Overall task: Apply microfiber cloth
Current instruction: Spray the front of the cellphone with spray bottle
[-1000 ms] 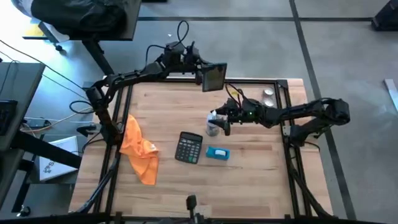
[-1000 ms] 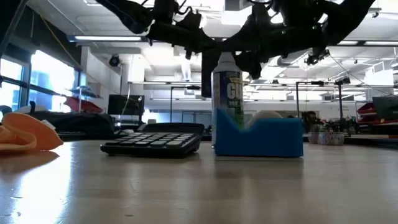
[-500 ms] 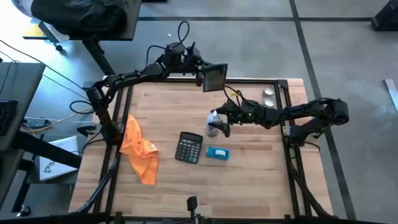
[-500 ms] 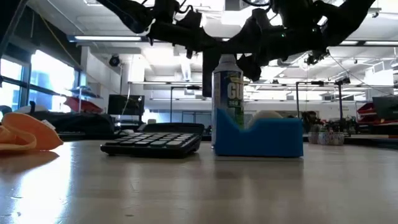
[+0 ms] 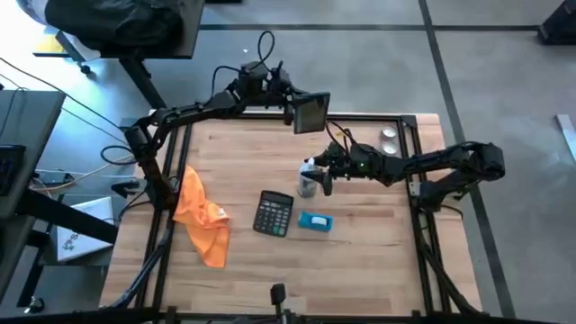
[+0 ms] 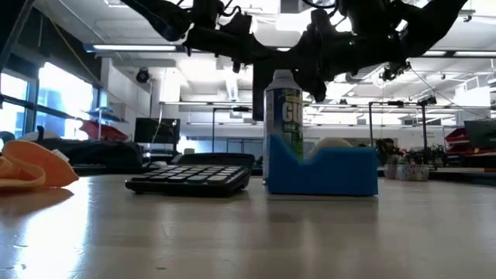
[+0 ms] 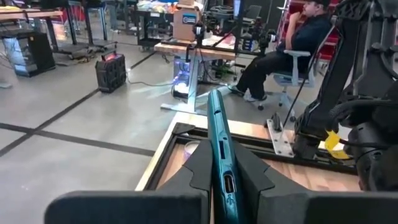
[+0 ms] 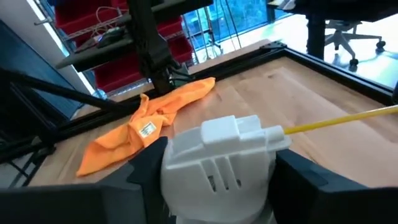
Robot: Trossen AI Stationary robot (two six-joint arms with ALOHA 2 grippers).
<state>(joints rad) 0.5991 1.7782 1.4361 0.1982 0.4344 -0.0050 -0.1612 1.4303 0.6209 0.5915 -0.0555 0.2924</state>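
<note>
One cloth, one can, one calculator, one blue box lay before us.

We read "GU" in white on the spray can (image 6: 284,128), its white nozzle between the right gripper (image 5: 317,177)'s fingers, closed on it. The left gripper (image 5: 293,106) clamped one teal slab (image 7: 221,158) on edge. The microfiber cloth (image 5: 200,214) lay on the worktop (image 5: 378,252) well away from both grippers, left of the calculator (image 5: 273,214) and blue box (image 5: 314,221); a small white tag showed, unreadable.

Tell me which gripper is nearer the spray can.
Right. The right gripper sits around the spray can top; the left gripper holds the teal slab up at the table's far edge.
</note>
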